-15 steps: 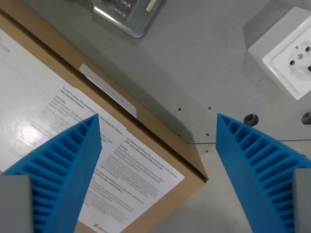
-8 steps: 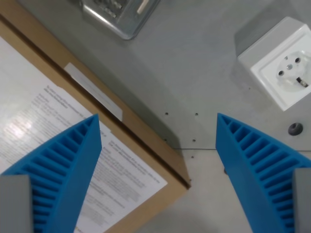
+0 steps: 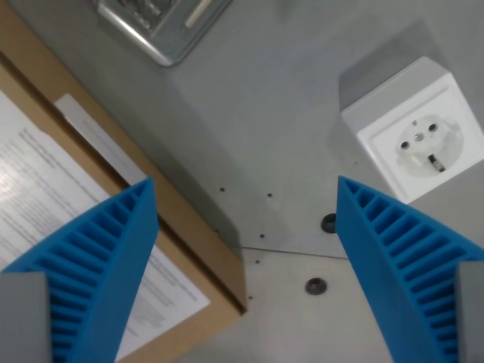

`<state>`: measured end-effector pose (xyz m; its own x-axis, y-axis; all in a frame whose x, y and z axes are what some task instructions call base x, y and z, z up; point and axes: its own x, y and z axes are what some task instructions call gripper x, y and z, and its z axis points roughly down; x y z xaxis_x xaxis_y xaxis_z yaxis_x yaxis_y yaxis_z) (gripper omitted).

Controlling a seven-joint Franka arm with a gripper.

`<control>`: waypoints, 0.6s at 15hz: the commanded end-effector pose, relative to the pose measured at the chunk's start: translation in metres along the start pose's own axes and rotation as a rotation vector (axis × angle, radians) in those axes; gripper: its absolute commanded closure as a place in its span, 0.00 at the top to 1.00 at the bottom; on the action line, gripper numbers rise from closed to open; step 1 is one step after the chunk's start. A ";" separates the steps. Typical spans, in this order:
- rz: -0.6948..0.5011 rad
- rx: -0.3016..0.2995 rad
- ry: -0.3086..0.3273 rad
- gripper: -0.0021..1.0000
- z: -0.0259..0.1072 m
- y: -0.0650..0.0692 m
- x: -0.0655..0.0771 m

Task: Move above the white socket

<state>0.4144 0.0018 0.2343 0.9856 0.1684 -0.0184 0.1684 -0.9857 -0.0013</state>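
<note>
The white socket (image 3: pixel 414 132) is a square box with a round two-hole face, standing on the grey table at the wrist view's upper right. My gripper (image 3: pixel 246 204) hangs open above the table, with nothing between its blue ribbed fingers (image 3: pixel 98 257). The socket lies above and just beyond the right fingertip, apart from it.
A cardboard box (image 3: pixel 83 219) with a printed sheet fills the wrist view's left, its corner near the bottom centre. A metal part (image 3: pixel 155 23) sits at the top left. Two dark holes (image 3: pixel 316 286) and a seam mark the grey table (image 3: pixel 257 98).
The camera has moved toward the socket: the whole scene has shifted left and down in the picture, so the socket now shows fully and less of the cardboard box is in view.
</note>
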 end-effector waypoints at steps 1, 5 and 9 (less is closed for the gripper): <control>-0.212 -0.003 0.091 1.00 0.007 0.011 -0.004; -0.296 -0.004 0.108 1.00 0.015 0.024 -0.006; -0.378 -0.006 0.124 1.00 0.023 0.039 -0.008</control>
<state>0.4181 -0.0328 0.2154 0.9418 0.3361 -0.0131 0.3360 -0.9418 -0.0066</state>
